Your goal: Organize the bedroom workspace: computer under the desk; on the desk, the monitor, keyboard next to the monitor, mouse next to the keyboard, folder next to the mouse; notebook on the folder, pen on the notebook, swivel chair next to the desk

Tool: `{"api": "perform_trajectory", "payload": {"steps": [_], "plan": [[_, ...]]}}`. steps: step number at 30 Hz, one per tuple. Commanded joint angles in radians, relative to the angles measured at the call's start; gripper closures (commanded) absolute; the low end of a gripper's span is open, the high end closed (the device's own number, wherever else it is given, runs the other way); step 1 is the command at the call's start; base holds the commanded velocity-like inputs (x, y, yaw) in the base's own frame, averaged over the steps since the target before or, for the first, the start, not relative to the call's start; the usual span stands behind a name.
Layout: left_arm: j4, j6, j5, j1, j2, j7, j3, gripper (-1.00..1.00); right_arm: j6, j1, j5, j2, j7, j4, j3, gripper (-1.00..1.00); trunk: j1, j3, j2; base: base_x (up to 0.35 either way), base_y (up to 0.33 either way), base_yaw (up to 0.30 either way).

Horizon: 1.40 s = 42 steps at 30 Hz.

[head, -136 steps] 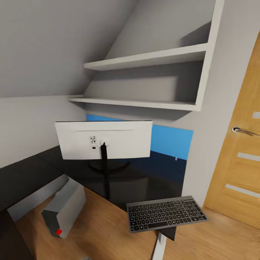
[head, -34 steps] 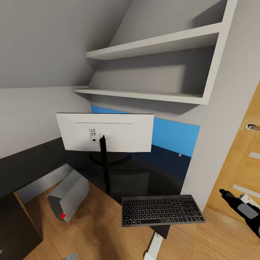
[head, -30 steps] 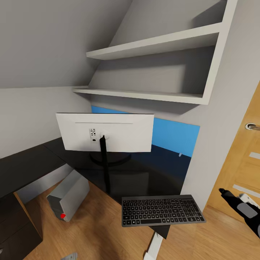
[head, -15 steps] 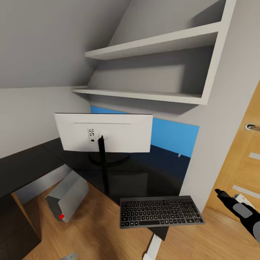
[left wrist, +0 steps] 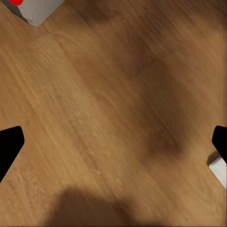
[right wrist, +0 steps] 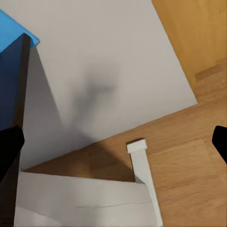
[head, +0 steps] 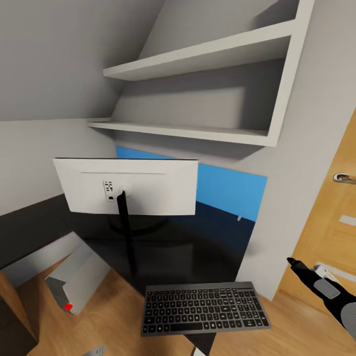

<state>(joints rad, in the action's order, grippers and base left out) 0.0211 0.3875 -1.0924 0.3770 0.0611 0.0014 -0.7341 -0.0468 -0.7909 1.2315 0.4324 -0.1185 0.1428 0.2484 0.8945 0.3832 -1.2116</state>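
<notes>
On the glossy black desk, the monitor stands toward the left with its white back facing the camera, its thin black stand running down to a ring base on the desktop. Nearer and to the right, the keyboard lies flat at the desk's near edge, overhanging it, well apart from the monitor's base. Under the desk at the near left, the computer rests on the wooden floor, tilted, its red dot facing the camera. A bright-blue panel lines the wall behind the desk, and two white shelves hang above it. A wooden door with a metal handle stands at the far right.

At the near right of the head view, the right gripper reaches in, dark and pointing toward the desk; its wrist view shows its fingertips set wide apart at the picture's edges, with the desk's white panel leg between them. The left gripper is also spread wide over bare floor, a fingertip at each edge and a corner of the computer just in sight.
</notes>
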Motion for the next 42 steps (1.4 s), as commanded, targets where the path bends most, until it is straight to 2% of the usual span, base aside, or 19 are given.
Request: {"api": "perform_trajectory", "payload": {"steps": [1, 7, 10, 11, 13, 14, 16, 17, 20, 21, 24, 27, 33, 37, 39, 42], "plan": [[0.001, 0.002, -0.009, 0.000, 0.000, 0.000, -0.008, -1.00, -0.003, -0.001, 0.010, -0.001, -0.006, -0.001, 0.008, -1.00, 0.000, 0.001, -0.001, 0.116, -0.115, 0.000], [0.000, 0.003, -0.009, 0.000, 0.001, 0.000, -0.008, -1.00, -0.026, -0.001, 0.010, -0.008, -0.017, -0.004, 0.008, -1.00, 0.000, 0.001, -0.001, 0.057, -0.057, 0.000], [0.000, 0.003, -0.010, 0.000, 0.002, -0.002, -0.008, -1.00, -0.083, -0.001, 0.010, -0.011, -0.020, -0.005, 0.008, -1.00, 0.000, 0.001, -0.001, 0.016, -0.016, 0.000], [0.000, 0.003, -0.010, 0.000, 0.002, -0.002, -0.007, -1.00, -0.123, -0.001, 0.010, -0.012, -0.023, -0.005, 0.008, -1.00, 0.000, 0.001, -0.001, 0.010, -0.010, 0.000], [0.000, 0.003, -0.010, 0.000, 0.002, -0.002, -0.007, -1.00, -0.143, -0.001, 0.010, -0.012, -0.026, -0.005, 0.007, -1.00, 0.000, 0.001, -0.001, 0.007, -0.007, 0.000], [0.000, 0.004, -0.010, 0.000, 0.002, -0.001, -0.007, -1.00, -0.186, -0.001, 0.008, -0.012, -0.041, -0.005, 0.007, -1.00, 0.000, 0.001, -0.001, 0.004, -0.004, 0.000], [0.000, 0.004, -0.010, 0.000, 0.003, -0.001, -0.007, -1.00, -0.220, -0.001, 0.007, -0.012, -0.066, -0.005, 0.007, -1.00, 0.000, 0.001, -0.001, 0.003, -0.003, 0.000], [0.000, 0.004, -0.010, 0.000, 0.009, 0.000, -0.007, -1.00, -0.256, -0.001, 0.006, -0.009, -0.106, -0.007, 0.007, -1.00, 0.000, 0.001, -0.001, 0.001, -0.001, 0.000], [0.000, 0.004, -0.011, 0.000, 0.016, 0.000, -0.008, -1.00, -0.284, -0.001, 0.006, -0.002, -0.136, -0.011, 0.008, -1.00, 0.000, 0.001, -0.001, 0.000, 0.000, 0.000], [0.000, 0.003, -0.012, 0.000, 0.022, 0.001, -0.007, -1.00, -0.329, -0.001, 0.006, 0.007, -0.160, -0.015, 0.008, -1.00, 0.000, 0.001, -0.001, 0.000, 0.000, 0.000], [0.000, 0.002, -0.013, 0.000, 0.031, 0.001, -0.007, -1.00, -0.366, -0.001, 0.005, 0.010, -0.175, -0.016, 0.008, -1.00, 0.000, 0.001, -0.001, 0.000, 0.000, 0.000], [0.000, 0.001, -0.014, 0.000, 0.052, 0.002, -0.006, -1.00, -0.419, -0.001, 0.005, 0.014, -0.214, -0.017, 0.008, -1.00, 0.000, 0.001, -0.001, 0.000, 0.000, 0.000], [0.000, 0.000, -0.015, 0.000, 0.060, 0.002, -0.006, -1.00, -0.451, -0.001, -0.005, 0.024, -0.299, -0.017, 0.009, -1.00, 0.000, 0.001, -0.001, 0.000, 0.000, 0.000], [0.000, 0.000, -0.014, 0.000, 0.058, 0.002, -0.006, -1.00, -0.460, -0.001, -0.043, 0.028, -0.355, -0.017, 0.009, -1.00, 0.000, 0.001, -0.001, 0.000, 0.000, 0.000], [0.000, 0.000, -0.014, 0.000, 0.057, 0.001, -0.007, -1.00, -0.464, -0.001, -0.074, 0.029, -0.401, -0.017, 0.009, -1.00, 0.000, 0.001, -0.001, 0.000, 0.000, 0.000], [0.000, 0.000, -0.014, 0.000, 0.058, 0.000, -0.006, -1.00, -0.464, 0.000, -0.084, 0.029, -0.438, -0.017, 0.009, -1.00, 0.000, 0.001, -0.001, 0.000, 0.000, 0.000]]}}
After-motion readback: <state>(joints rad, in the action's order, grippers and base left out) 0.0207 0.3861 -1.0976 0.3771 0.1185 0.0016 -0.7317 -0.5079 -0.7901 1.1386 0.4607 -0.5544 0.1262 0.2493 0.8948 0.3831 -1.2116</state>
